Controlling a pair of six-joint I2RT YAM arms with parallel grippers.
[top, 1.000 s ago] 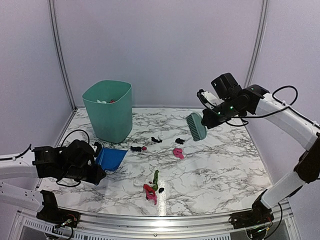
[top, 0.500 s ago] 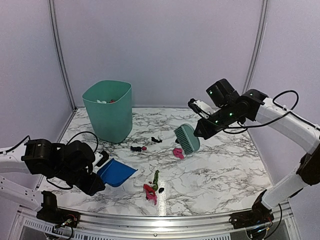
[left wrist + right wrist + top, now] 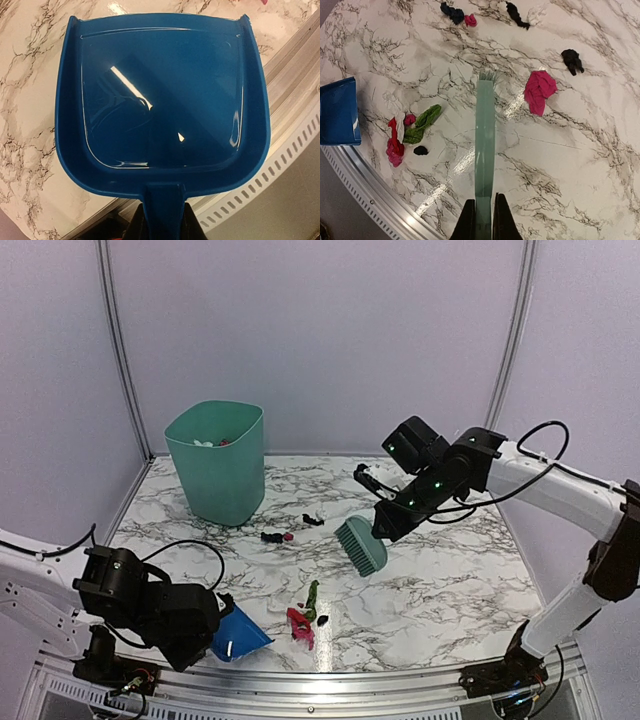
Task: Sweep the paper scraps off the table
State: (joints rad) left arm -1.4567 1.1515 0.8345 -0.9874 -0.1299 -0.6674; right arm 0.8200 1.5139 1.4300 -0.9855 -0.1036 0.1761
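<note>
Paper scraps lie on the marble table (image 3: 450, 580). A red, pink and green cluster (image 3: 302, 618) sits near the front middle, and black and pink bits (image 3: 275, 537) lie farther back. My left gripper (image 3: 205, 628) is shut on the handle of the blue dustpan (image 3: 242, 636), which sits by the front rail left of the cluster; the pan (image 3: 160, 100) is empty. My right gripper (image 3: 385, 518) is shut on the mint-green brush (image 3: 361, 545), held over mid-table. In the right wrist view the brush (image 3: 485, 140) points between the cluster (image 3: 402, 135) and a pink scrap (image 3: 539, 90).
A teal bin (image 3: 217, 462) stands at the back left. A metal rail (image 3: 330, 680) edges the near side, directly under the dustpan's back edge (image 3: 280, 165). More black scraps (image 3: 572, 61) lie toward the back. Walls close the table on three sides.
My left arm has drawn the dustpan from the left middle down to the front rail. My right arm has brought the brush left and lower, toward the table's middle.
</note>
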